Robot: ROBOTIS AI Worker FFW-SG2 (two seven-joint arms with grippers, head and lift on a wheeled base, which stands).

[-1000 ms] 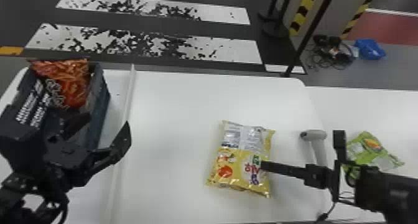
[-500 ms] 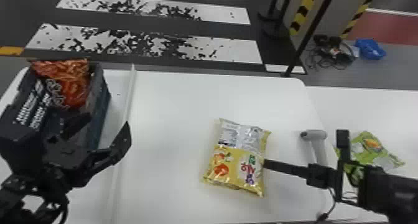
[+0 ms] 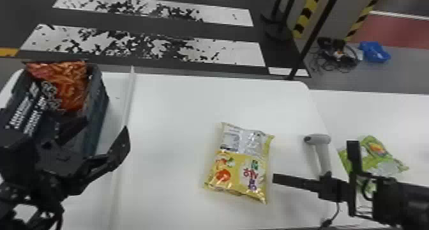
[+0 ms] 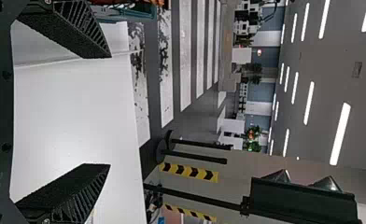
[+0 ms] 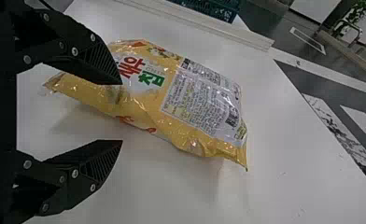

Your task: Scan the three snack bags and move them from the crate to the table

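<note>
Yellow snack bag: plump, glossy, pale printed panel at its far end; lies on the table. Right gripper: extends leftward, fingers parted, beside it. Left gripper: fingers spread, by the crate, left.

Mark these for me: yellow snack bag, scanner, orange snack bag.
Yellow snack bag (image 3: 239,162): head view, middle of its upper face.
Scanner (image 3: 322,154): head view, on its handle.
Orange snack bag (image 3: 71,90): head view, front of the bag.
</note>
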